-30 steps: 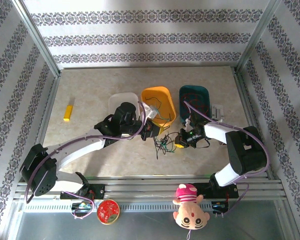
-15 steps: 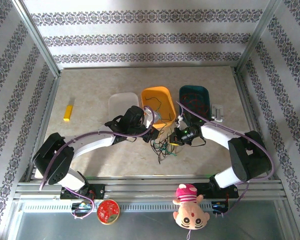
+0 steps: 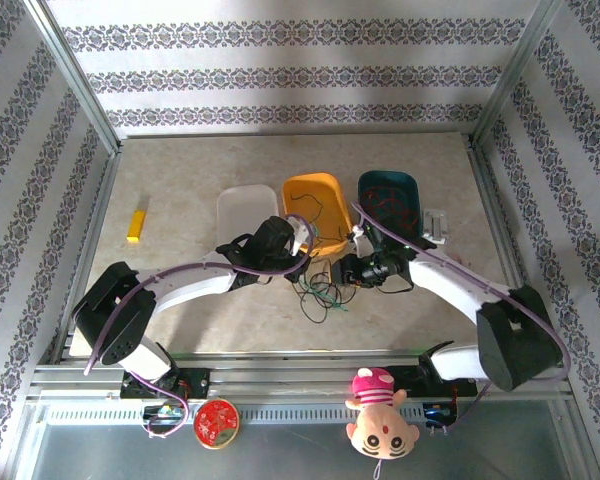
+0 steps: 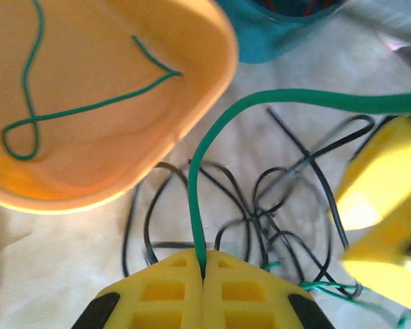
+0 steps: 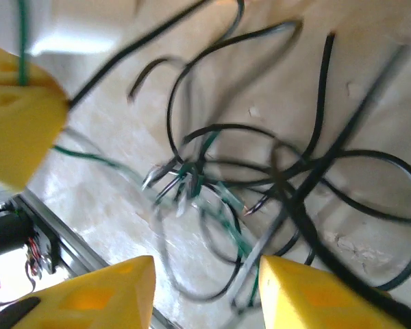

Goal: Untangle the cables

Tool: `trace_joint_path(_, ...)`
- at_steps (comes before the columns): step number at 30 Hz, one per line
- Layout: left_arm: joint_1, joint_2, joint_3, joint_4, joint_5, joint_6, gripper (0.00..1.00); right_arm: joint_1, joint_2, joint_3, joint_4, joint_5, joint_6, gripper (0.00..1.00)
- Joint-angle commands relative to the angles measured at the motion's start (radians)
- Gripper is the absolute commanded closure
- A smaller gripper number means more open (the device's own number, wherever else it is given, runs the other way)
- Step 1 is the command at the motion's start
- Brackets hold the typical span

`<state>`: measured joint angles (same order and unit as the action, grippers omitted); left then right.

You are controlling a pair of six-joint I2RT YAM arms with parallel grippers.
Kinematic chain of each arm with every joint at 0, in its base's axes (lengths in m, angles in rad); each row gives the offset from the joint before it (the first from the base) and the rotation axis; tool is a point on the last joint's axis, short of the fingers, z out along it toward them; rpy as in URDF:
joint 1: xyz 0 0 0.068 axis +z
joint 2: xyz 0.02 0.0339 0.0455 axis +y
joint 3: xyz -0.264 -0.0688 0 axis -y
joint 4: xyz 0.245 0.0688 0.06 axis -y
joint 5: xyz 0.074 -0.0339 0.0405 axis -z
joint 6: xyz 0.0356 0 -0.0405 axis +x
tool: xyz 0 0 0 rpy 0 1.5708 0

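Note:
The cables [image 3: 322, 292] lie as a loose tangle of thin black and green wires on the table in front of the orange bin [image 3: 332, 187]. My left gripper [image 3: 300, 264] is beside that bin's near corner. In the left wrist view it [image 4: 204, 275] is shut on a green cable [image 4: 197, 171] that rises from the fingertips and arcs off to the right above the black loops [image 4: 260, 205]. My right gripper [image 3: 346, 272] hovers just right of the tangle. Its yellow fingers stand open [image 5: 205, 281] over the knot [image 5: 205, 171], holding nothing.
Behind the tangle stand a clear bin [image 3: 242, 200], the orange bin with a green wire [image 4: 75, 110] inside and a teal bin [image 3: 412, 190] holding red wires. A yellow block [image 3: 136, 225] lies far left. A plush toy [image 3: 380, 412] and a red disc [image 3: 216, 422] sit on the front rail.
My right gripper has opened and shifted left toward the tangle. My left gripper has moved lower, still pinching the green cable. The tangle has shifted slightly.

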<state>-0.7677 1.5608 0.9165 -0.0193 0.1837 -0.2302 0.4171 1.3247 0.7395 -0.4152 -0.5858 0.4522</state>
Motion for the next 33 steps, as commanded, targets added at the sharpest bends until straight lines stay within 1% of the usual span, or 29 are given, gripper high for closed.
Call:
trace_joint_path(1, -0.015, -0.051, 0.005, -0.024, -0.095, 0.04, 1.0, 0.014, -0.067, 0.001, 0.019, 0.052, -0.021, 0.5)
trace_joint_path(3, -0.016, -0.053, 0.004, -0.024, -0.082, 0.044, 1.0, 0.027, -0.077, 0.012, 0.017, 0.055, -0.029, 0.48)
trace_joint_path(6, -0.02, -0.046, 0.003, -0.024, -0.078, 0.045, 1.0, 0.057, -0.05, 0.04, 0.002, 0.083, -0.036, 0.48)
trace_joint_path(13, -0.033, -0.046, -0.006, -0.002, -0.066, 0.03, 1.0, 0.14, 0.111, 0.137, -0.029, 0.169, -0.073, 0.48)
trace_joint_path(16, -0.035, -0.051, -0.015, 0.009, -0.048, 0.014, 1.0, 0.147, 0.181, 0.172, -0.014, 0.204, -0.07, 0.52)
trace_joint_path(18, -0.036, -0.052, -0.018, 0.012, -0.038, 0.007, 1.0, 0.145, 0.225, 0.193, -0.005, 0.214, -0.061, 0.6)
trace_joint_path(21, -0.041, -0.059, -0.028, 0.021, -0.024, -0.001, 1.0, 0.144, 0.275, 0.212, 0.011, 0.219, -0.052, 0.66)
trace_joint_path(25, -0.045, -0.065, -0.042, 0.039, 0.02, -0.008, 1.0, 0.146, 0.317, 0.225, 0.054, 0.218, -0.034, 0.69)
trace_joint_path(31, -0.05, -0.059, -0.042, 0.032, 0.063, -0.001, 1.0, 0.155, 0.345, 0.243, 0.111, 0.205, -0.008, 0.69)
trace_joint_path(33, -0.05, -0.058, -0.043, 0.028, 0.072, 0.002, 1.0, 0.157, 0.359, 0.25, 0.114, 0.218, 0.002, 0.75)
